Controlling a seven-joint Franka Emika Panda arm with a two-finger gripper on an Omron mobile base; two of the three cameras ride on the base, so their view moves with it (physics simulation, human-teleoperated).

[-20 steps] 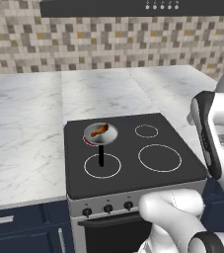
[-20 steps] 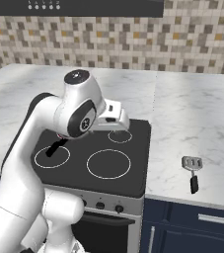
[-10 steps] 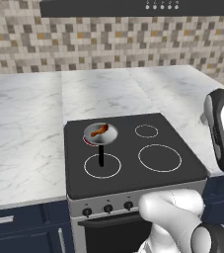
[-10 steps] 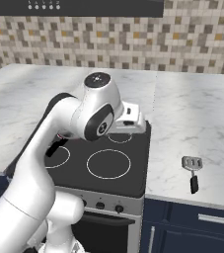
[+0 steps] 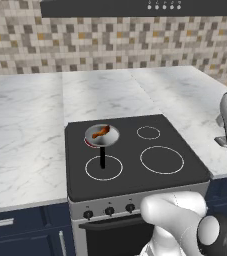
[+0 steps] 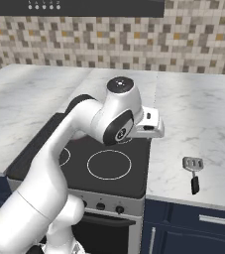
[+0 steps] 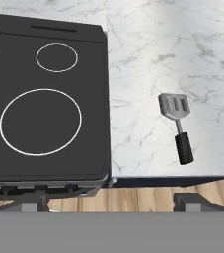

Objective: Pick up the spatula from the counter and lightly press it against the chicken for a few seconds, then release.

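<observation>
A spatula is lying flat on the marble table at the lower right of the right base frame, just right of the black stove and near the table's front edge. Its slotted grey blade is pointing toward the top of the frame and its dark handle toward the bottom. In the hand frame the spatula is sitting right of centre, with bare marble between it and the stove. The claw is hanging open at the bottom edge. Its two dark fingertips are standing wide apart with nothing between them, and they are not touching the spatula. The white arm is arching across the middle of the right base frame, above the stove's right side. In the left base frame, the chicken is resting in a small pan left of centre. The pan is sitting on the stove's rear left ring, with its dark handle pointing down the frame over the front left ring.
</observation>
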